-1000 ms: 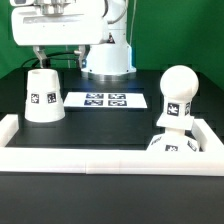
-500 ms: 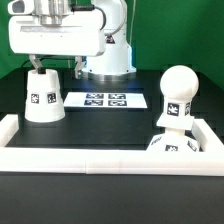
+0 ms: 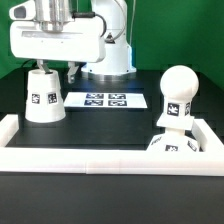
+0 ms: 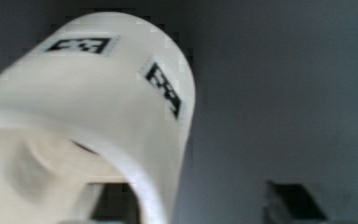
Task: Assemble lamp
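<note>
The white cone-shaped shade (image 3: 42,95) stands narrow end up at the exterior view's left, and it fills the left half of the wrist view (image 4: 105,110). My gripper (image 3: 54,70) is closing on the wall at its top rim. In the wrist view the gripper (image 4: 208,203) straddles the shade's wall, with one finger (image 4: 119,200) inside the shade's top opening and the other finger (image 4: 300,200) outside it. Nothing is gripped. The ball-topped bulb (image 3: 177,95) stands upright at the exterior view's right, on the base block (image 3: 172,146), which is partly hidden behind the rail.
The marker board (image 3: 105,100) lies flat beside the shade. Long white border rails run along the front (image 3: 90,158) and up both sides. The arm's white pedestal (image 3: 108,60) stands at the back.
The gripper has come down, from above the shade to its top. The shade, bulb and base have not moved.
</note>
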Available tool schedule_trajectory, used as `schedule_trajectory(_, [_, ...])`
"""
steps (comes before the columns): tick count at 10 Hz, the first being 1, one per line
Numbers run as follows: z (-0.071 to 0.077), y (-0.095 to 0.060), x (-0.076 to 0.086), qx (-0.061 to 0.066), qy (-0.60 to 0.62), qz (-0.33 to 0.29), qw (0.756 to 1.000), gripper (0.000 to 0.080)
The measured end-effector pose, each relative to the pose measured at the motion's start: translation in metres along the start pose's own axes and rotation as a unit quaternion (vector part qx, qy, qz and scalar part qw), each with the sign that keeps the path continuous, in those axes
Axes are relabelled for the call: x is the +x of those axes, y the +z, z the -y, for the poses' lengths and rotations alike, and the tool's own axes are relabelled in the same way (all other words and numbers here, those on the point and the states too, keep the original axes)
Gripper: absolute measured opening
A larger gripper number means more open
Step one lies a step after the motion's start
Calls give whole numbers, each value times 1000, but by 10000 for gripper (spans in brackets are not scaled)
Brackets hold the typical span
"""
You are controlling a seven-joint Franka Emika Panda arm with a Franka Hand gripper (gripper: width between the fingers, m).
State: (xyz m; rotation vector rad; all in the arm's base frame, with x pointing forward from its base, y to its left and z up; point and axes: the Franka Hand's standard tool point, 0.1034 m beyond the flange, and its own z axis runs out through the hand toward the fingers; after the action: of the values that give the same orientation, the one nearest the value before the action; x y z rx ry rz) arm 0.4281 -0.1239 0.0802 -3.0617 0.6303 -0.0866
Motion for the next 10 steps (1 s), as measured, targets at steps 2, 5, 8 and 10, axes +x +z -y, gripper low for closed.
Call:
schedule_trajectory(2, [0, 0, 0, 0, 0, 0, 1000, 228])
schedule_trajectory(5, [0, -1, 1, 0, 0, -2, 1000, 44])
schedule_trajectory(8, [0, -1, 1, 0, 0, -1, 1000, 44])
schedule_trajectory(10, [13, -7, 0, 9, 2, 3, 1000, 44])
